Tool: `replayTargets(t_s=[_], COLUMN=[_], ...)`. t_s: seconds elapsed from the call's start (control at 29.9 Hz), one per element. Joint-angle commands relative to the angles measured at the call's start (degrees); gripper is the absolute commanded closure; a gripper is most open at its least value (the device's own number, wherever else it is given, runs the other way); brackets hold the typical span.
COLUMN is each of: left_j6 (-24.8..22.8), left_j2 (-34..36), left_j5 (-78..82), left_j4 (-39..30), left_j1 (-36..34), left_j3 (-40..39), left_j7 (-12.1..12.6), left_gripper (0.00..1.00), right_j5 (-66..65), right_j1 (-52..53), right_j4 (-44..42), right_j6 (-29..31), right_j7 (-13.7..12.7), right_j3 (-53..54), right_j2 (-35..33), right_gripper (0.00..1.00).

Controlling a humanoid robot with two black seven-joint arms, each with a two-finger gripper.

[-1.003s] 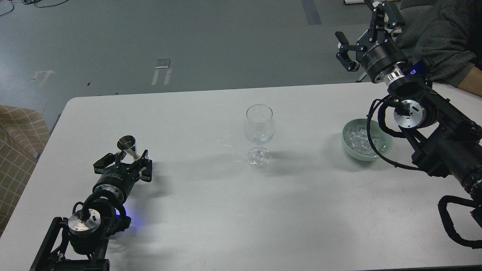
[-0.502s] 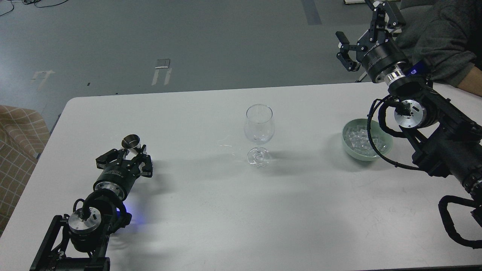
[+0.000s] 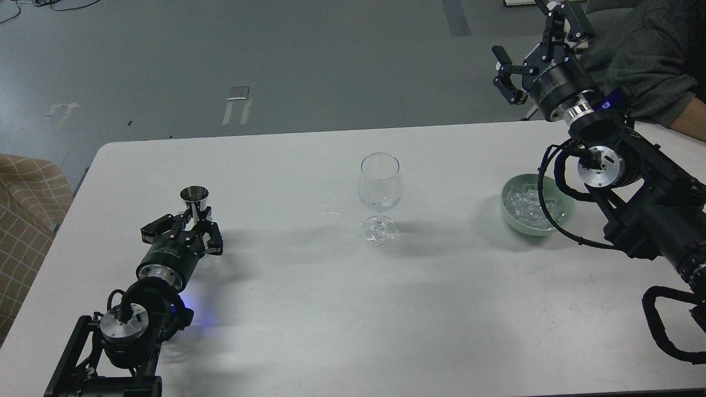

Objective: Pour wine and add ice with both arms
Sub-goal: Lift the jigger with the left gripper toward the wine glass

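A small metal jigger is held upright above the white table at the left. My left gripper is closed around its lower half. An empty clear stemmed wine glass stands at the table's middle. A pale green bowl at the right holds a heap of clear ice cubes. My right gripper is open and empty, raised above the table's far right edge, behind and above the bowl.
A person's grey-sleeved arm rests at the far right corner, close to my right gripper. A checked fabric seat stands off the table's left edge. My right arm's cable loops over the bowl.
My left gripper's fingers have closed in on the jigger, which went from tilted to upright and shifted slightly right. The right arm has barely moved.
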Motion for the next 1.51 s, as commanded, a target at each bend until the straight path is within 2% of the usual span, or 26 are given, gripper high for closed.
replayTargets(t_s=[0.0, 0.23, 0.4, 0.6, 0.8, 0.87, 1.47], left_j6=[1.61, 5.56, 8.02, 11.1, 11.28, 11.28, 12.07], left_j2=[0.25, 1.04, 0.43, 0.17, -0.27, -2.3, -2.3], left_j5=[0.08, 0.09, 0.17, 0.17, 1.22, 3.24, 9.31], left_j4=[-0.47, -2.66, -8.8, -14.35, -16.64, -16.73, -18.57], left_j1=[-2.46, -6.95, -7.21, -7.04, -6.95, -7.3, -8.09], left_j3=[0.15, 1.03, 3.12, 7.27, 10.96, 11.84, 19.75], left_j7=[0.19, 0.45, 1.42, 1.33, 1.16, 1.24, 1.24], left_gripper=[1.0, 1.0, 1.0, 1.0, 1.0, 1.0, 1.0], right_j5=[-0.01, -0.01, -0.01, 0.07, 0.07, 0.07, 0.07], right_j1=[0.0, 0.0, -0.17, -0.79, -0.88, -0.88, -1.76], right_j4=[0.0, -0.09, 0.0, 0.0, 0.0, 0.0, 0.0], right_j6=[0.0, 0.0, 0.0, 0.0, 0.0, 0.0, 0.0], right_j7=[0.0, 0.0, 0.09, 0.09, 0.0, 0.0, 0.09], right_j3=[0.02, -0.07, -0.07, 0.02, 0.02, 0.02, 0.02], right_j2=[-0.03, -0.03, -0.38, -0.38, -0.38, -0.38, -0.64], right_gripper=[0.0, 0.0, 0.0, 0.0, 0.0, 0.0, 0.0])
